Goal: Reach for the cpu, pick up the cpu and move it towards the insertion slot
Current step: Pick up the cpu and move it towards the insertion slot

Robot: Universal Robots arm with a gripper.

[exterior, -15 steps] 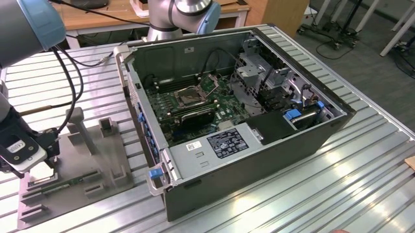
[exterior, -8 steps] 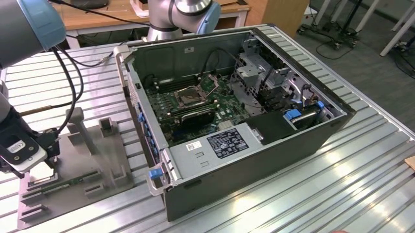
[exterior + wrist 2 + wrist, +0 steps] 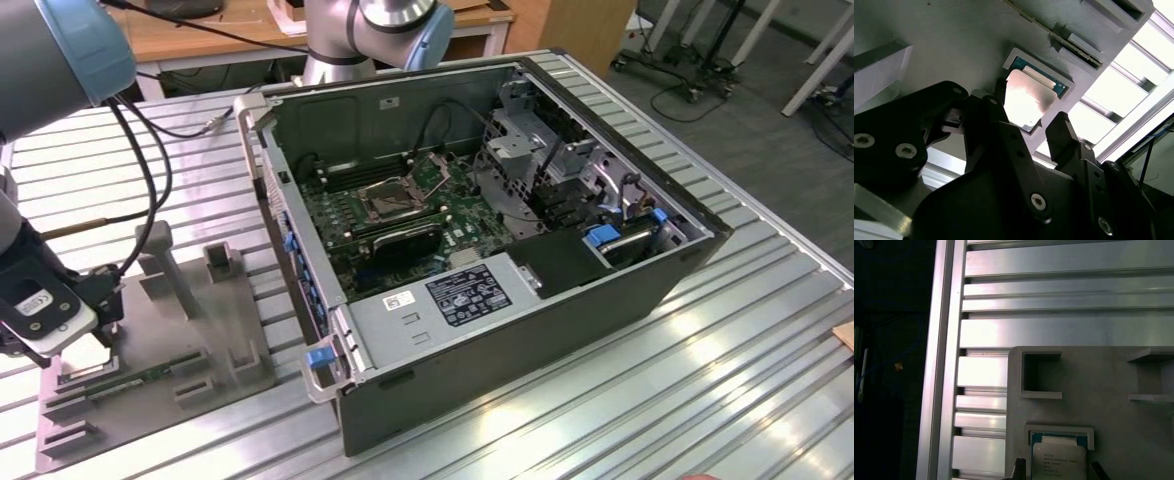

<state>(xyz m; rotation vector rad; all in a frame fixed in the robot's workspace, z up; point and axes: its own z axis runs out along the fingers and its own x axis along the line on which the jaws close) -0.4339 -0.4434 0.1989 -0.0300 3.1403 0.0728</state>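
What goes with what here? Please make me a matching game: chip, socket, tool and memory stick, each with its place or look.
1 chip
2 socket
3 tool
4 memory stick

A inside the open computer case
B open, poised over the grey holder
C silvery, in a square pocket of the holder
D green, lying long in the holder

Pairs: 1-C, 2-A, 3-B, 4-D

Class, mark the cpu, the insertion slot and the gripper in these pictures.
cpu (image 3: 1059, 460), first wrist view, on its silvery top.
insertion slot (image 3: 396, 199), exterior view, on its dark centre.
gripper (image 3: 1029, 101), second wrist view, midway between its fingertips.
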